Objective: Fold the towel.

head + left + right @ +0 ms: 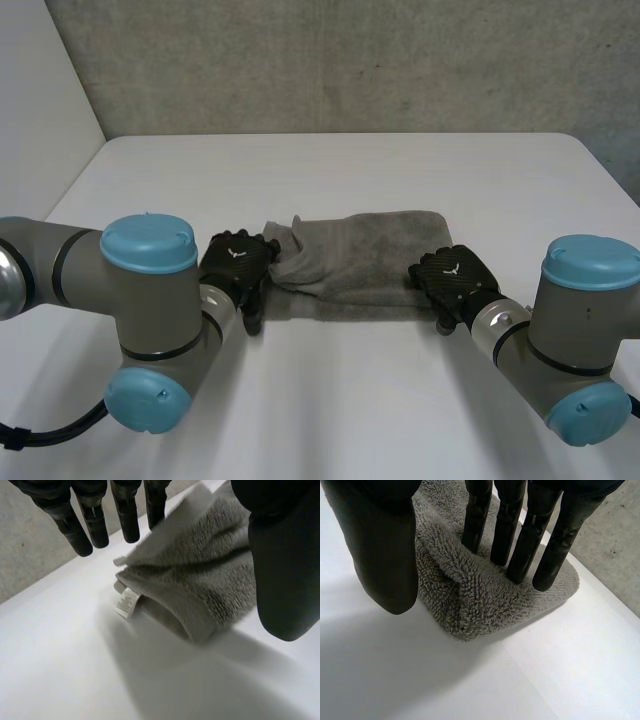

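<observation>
At the lower left of the head view the left arm, grey with light-blue caps, bends across the white surface, and its big joint blocks the surface to the left of the hand. Just right of it the left hand sits at the left end of the towel, where a corner of the cloth is rucked up against it. In its wrist view that hand is released. The fingers are straight and spread well away from the thumb, and the towel's end lies in the gap between them. A small white label pokes out from under the fold near the fingertips. The grey towel lies mid-frame as a wide folded band. At its lower right corner the right hand is also unclenched, with straight fingers resting tip-down on the pile. Its thumb is just beside the cloth's edge, and a ridge of cloth is raised between them. The right arm stands at the lower right. A rough grey wall runs along the top.
</observation>
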Tool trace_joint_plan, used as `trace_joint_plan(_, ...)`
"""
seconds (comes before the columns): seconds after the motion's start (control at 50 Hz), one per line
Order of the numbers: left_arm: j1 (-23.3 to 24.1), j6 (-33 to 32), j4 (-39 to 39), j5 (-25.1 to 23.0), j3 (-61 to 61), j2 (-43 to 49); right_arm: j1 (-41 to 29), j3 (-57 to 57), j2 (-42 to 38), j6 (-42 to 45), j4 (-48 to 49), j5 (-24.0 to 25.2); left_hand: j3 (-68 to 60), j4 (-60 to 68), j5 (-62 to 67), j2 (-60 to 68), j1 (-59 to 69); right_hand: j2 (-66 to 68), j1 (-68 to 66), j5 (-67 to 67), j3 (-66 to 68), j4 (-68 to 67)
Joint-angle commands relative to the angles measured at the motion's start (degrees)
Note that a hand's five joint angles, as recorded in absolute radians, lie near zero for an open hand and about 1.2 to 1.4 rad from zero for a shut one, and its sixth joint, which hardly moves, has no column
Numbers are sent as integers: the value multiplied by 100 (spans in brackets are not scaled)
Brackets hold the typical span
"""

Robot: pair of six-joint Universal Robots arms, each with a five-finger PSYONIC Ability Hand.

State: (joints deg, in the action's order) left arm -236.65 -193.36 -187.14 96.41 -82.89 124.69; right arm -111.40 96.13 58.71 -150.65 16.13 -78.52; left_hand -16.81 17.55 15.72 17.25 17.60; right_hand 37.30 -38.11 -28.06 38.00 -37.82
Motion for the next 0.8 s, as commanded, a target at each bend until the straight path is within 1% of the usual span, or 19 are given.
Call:
trace_joint_plan(0.02,5,-8,-253,-8,28,3,-30,20,9,0,-4,-6,339,-414,-1231,-384,-419,121,-40,-45,51,-69)
trace_joint_plan(0.14,5,-26,-384,-43,72,99,-39,20,17,0,-4,-5,-47,-28,-845,2,-32,87,-6,-12,17,-36)
trace_joint_plan(0.24,5,-17,-402,-316,133,214,-48,11,9,0,-4,-5,-485,410,-407,440,406,70,11,5,0,-19)
trace_joint_plan(0.28,5,18,-402,-578,177,240,-31,11,9,9,-4,-5,-1272,1197,380,1227,1192,70,11,5,0,-19)
trace_joint_plan(0.3,5,18,-402,-580,177,240,-31,11,9,9,-4,-5,-1275,1201,383,1231,1196,70,11,5,0,-19)
trace_joint_plan(0.34,14,88,-446,-799,186,240,-22,11,9,18,-4,-5,-2262,2188,1370,2218,2183,70,11,5,0,-19)
trace_joint_plan(0.36,14,88,-446,-799,186,240,-22,11,9,35,4,-14,-2268,2193,1376,2223,2189,70,11,5,0,-19)
trace_joint_plan(0.38,22,158,-437,-869,186,231,-22,11,9,53,4,-14,-2701,2626,1809,2656,2622,70,11,5,0,-19)
trace_joint_plan(0.4,23,159,-437,-870,186,231,-22,11,9,53,4,-14,-2705,2631,1813,2660,2626,70,11,5,0,-19)
trace_joint_plan(0.44,66,377,-437,-984,195,223,-22,11,9,79,4,-14,-3191,3116,2299,3146,3112,70,11,5,0,-19)
trace_joint_plan(0.46,66,378,-437,-984,195,223,-13,11,9,105,4,-14,-3193,3118,2301,3148,3114,70,11,5,0,-19)
trace_joint_plan(0.48,75,474,-420,-993,195,196,-13,11,9,123,4,-14,-3576,3501,2684,3531,3497,70,11,5,0,-19)
trace_joint_plan(0.5,75,571,-402,-984,186,161,-13,11,9,123,4,-14,-4313,4238,3421,4268,4233,70,11,5,0,-19)
trace_joint_plan(0.52,75,572,-402,-984,186,161,-13,11,0,149,4,-14,-4320,4245,3428,4275,4241,70,11,5,0,-19)
trace_joint_plan(0.56,67,624,-385,-958,151,91,-13,11,0,150,4,-32,-5325,5250,4433,5280,5246,70,11,5,0,-19)
trace_joint_plan(0.58,66,624,-384,-958,151,91,-13,11,0,158,4,-32,-5329,5255,4437,5284,5250,70,11,5,0,-19)
trace_joint_plan(0.62,23,624,-367,-923,72,-32,-13,2,9,158,-4,-41,-5983,5909,5091,5938,5904,104,-23,-29,34,-53)
trace_joint_plan(0.74,-83,624,-402,-835,-227,-155,5,2,17,158,-4,-111,-6002,5928,5110,5957,5923,104,-23,-29,34,-53)
trace_joint_plan(0.8,-224,633,-428,-676,-482,-234,13,2,26,158,-13,-120,-5985,5911,5093,5940,5906,104,-23,-29,34,-53)
